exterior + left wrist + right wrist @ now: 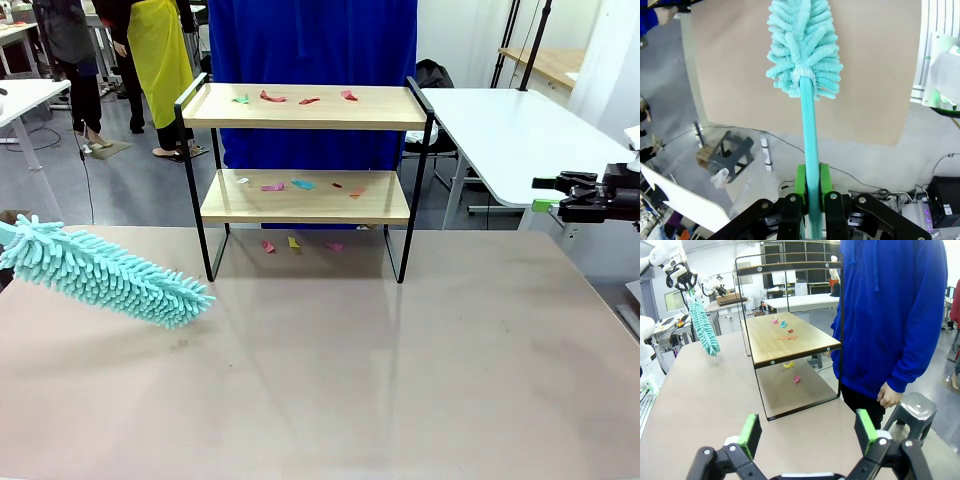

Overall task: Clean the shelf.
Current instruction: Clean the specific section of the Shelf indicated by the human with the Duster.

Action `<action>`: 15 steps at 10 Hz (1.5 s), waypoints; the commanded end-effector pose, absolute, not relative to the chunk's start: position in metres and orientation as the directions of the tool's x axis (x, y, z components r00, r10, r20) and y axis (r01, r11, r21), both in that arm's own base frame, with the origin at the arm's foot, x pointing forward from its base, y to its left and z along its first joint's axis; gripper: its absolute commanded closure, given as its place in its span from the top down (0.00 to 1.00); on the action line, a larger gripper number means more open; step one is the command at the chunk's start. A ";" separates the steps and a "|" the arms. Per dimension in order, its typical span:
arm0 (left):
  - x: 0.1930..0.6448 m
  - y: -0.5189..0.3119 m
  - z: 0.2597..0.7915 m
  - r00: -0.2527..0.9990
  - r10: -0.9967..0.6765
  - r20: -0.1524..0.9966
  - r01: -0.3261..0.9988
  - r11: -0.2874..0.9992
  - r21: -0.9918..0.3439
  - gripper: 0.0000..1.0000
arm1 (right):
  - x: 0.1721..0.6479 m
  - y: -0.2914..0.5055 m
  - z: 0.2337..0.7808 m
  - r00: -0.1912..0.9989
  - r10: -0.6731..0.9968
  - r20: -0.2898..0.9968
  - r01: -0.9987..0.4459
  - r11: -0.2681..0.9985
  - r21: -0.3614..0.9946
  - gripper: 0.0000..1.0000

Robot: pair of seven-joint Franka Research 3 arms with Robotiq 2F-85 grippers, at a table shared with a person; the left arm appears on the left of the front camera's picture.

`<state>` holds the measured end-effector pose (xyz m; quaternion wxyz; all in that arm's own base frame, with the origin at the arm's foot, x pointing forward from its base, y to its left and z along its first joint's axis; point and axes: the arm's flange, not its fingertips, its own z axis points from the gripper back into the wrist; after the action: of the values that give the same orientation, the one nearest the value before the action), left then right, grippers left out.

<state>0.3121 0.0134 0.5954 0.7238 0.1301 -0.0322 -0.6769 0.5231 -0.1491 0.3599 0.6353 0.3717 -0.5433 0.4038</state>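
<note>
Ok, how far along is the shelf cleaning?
Done: the left gripper is shut on the duster by its handle. In hand: the duster hangs over the table, left of the shelf, not touching it. Left: coloured scraps lie on the top board, the lower board and the table beneath. The right gripper is open.

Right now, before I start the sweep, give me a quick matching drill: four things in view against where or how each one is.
Things:
1 duster
2 right tool
3 paper scraps
4 person in blue

Places or states:
a open, off to the right side
b standing behind the shelf
c clamped in the left tool
d lying on both shelf boards

Pairs: 1-c, 2-a, 3-d, 4-b
</note>
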 end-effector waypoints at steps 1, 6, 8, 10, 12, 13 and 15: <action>0.312 0.014 0.596 0.082 -0.988 -0.133 0.970 0.049 0.238 0.13 | 0.524 -0.147 0.364 0.102 0.123 0.987 -0.913 0.405 0.044 1.00; 0.312 0.014 0.596 0.082 -0.988 -0.133 0.970 0.049 0.238 0.13 | 0.524 -0.147 0.364 0.102 0.123 0.987 -0.913 0.405 0.044 1.00; 0.312 0.014 0.596 0.082 -0.988 -0.133 0.970 0.049 0.238 0.13 | 0.524 -0.147 0.364 0.102 0.123 0.987 -0.913 0.405 0.044 1.00; 0.312 0.014 0.596 0.082 -0.988 -0.133 0.970 0.049 0.238 0.13 | 0.524 -0.147 0.364 0.102 0.123 0.987 -0.913 0.405 0.044 1.00; 0.312 0.014 0.596 0.082 -0.988 -0.133 0.970 0.049 0.238 0.13 | 0.524 -0.147 0.364 0.102 0.123 0.987 -0.913 0.405 0.044 1.00; 0.312 0.014 0.596 0.082 -0.988 -0.133 0.970 0.049 0.238 0.13 | 0.524 -0.147 0.364 0.102 0.123 0.987 -0.913 0.405 0.044 1.00; 0.312 0.014 0.596 0.082 -0.988 -0.133 0.970 0.049 0.238 0.13 | 0.524 -0.147 0.364 0.102 0.123 0.987 -0.913 0.405 0.044 1.00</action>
<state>0.3121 0.0135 0.5954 0.7239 0.1302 -0.0322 -0.6768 0.5231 -0.1491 0.3599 0.6353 0.3717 -0.5433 0.4038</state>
